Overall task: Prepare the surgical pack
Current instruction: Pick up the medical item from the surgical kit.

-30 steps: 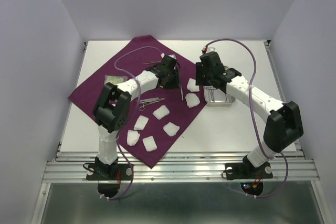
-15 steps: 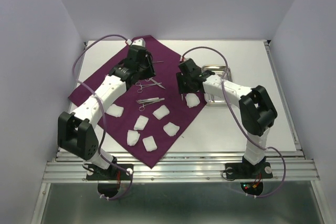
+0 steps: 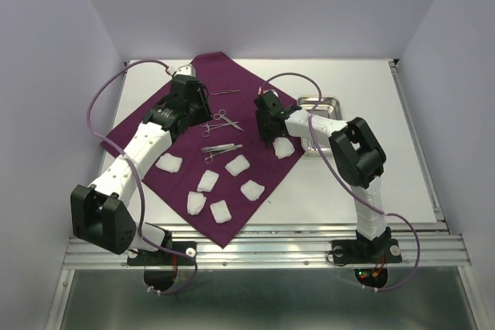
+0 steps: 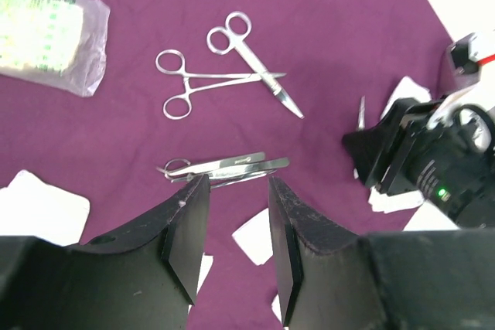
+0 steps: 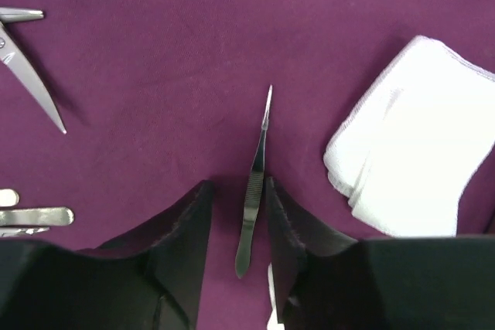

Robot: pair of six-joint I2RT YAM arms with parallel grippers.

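SURGICAL PACK ON THE COUNTER: The deep-purple surgical pack (image 3: 232, 71) lies spread flat and corner-on across the left half of the white counter (image 3: 387, 183). Its right corner is just beside a steel tray (image 3: 319, 99). On the cloth, scissors (image 4: 255, 59) cross the tip of a ring-handled clamp (image 4: 197, 83), and a pair of forceps (image 4: 224, 166) lies side by side just nearer. A clear-wrapped packet (image 4: 46, 36) also rests on the cloth, and white gauze pads (image 3: 206, 182) are scattered over its near part. The left gripper (image 4: 238, 183) hangs over the forceps, moderately wide and empty. At the cloth's right corner the right gripper (image 5: 238, 191) is narrowly parted with thin tweezers (image 5: 255, 183) between its fingers. Purple shows between the tweezers and one finger. A folded gauze pad (image 5: 410, 137) lies just beside the tweezers.
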